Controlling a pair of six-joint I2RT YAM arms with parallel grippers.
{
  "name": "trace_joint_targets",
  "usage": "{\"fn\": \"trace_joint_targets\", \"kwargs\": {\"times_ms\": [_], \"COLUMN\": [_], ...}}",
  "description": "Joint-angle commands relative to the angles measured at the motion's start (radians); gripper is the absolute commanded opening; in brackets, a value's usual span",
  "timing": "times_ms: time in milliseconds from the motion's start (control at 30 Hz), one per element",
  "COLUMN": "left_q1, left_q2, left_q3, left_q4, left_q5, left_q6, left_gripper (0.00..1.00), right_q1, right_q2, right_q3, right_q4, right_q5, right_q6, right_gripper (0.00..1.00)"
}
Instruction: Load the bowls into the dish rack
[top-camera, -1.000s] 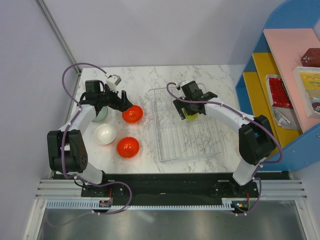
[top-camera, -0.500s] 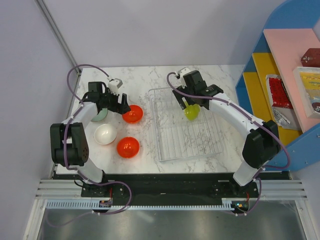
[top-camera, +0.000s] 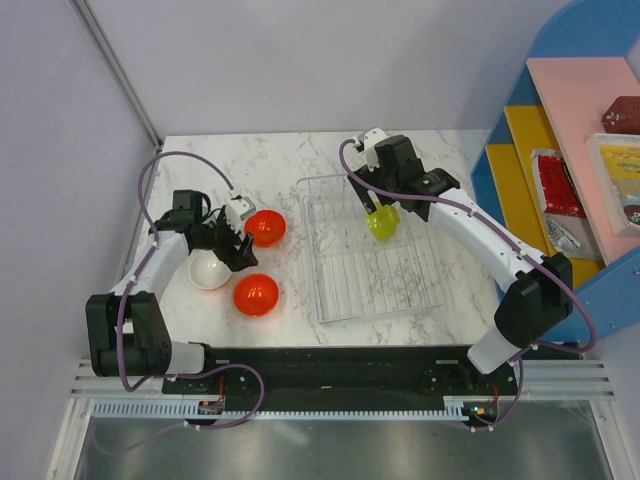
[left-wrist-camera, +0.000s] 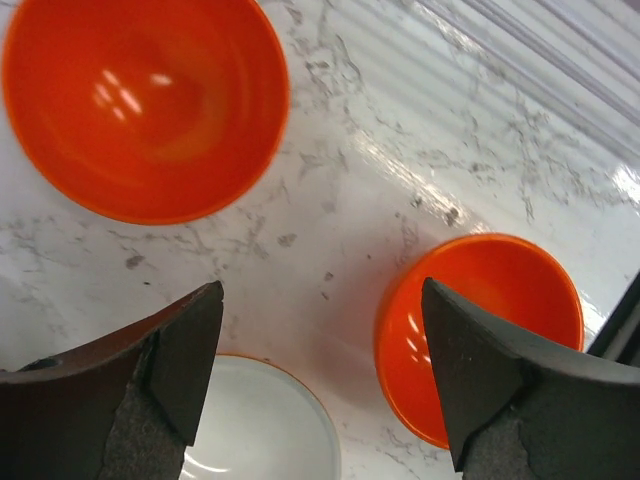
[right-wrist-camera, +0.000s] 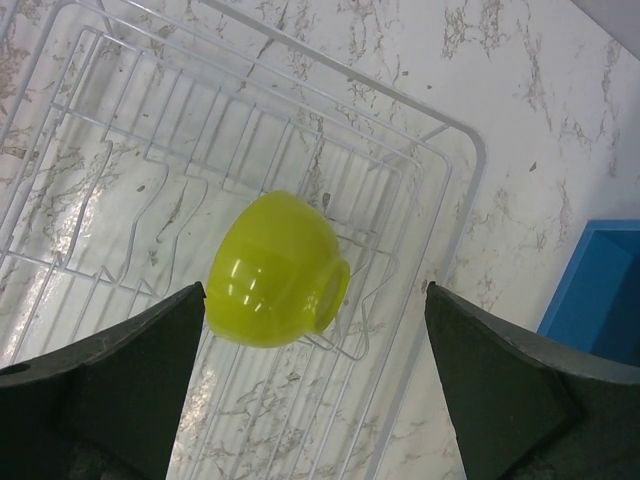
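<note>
Left gripper, jaws apart and empty, hung over the glossy round white bowl. A skewed pinch could skid it into the glossy red-orange bowl just beside. Right gripper, spread wide, hovered above the lime-green bowl, which lay tipped in the clear ribbed dish rack.

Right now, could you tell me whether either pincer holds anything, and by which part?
Nothing is held: the left pincer hangs open by the white bowl, the right pincer open above the lime-green bowl in the dish rack.
</note>
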Motion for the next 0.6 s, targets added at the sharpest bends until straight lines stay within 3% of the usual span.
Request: {"fn": "trace_joint_targets", "kwargs": {"times_ms": [0, 267, 567], "left_q1": [0.0, -0.006, -0.059], "left_q2": [-0.009, 0.015, 0.121], "left_q3": [-0.017, -0.051, -0.042], "left_q4": [-0.199, -0.225, -0.196], "left_q5": [0.052, 0.01, -0.048], "left_q6": [0.217, 0.284, 0.277], "left_gripper": [0.84, 0.82, 0.72], "right_q1": [0.006, 0.004, 0.004], "right_q2": [-0.032, -0.028, -0.031], "right_q3": [0.007, 0.007, 0.004], "right_q4": [0.006, 0.001, -0.006], "right_q5": [-0.023, -0.047, -0.083], "right_q6": [-0.011, 0.001, 0.007], "right_gripper": [0.98, 0.98, 0.98]}}
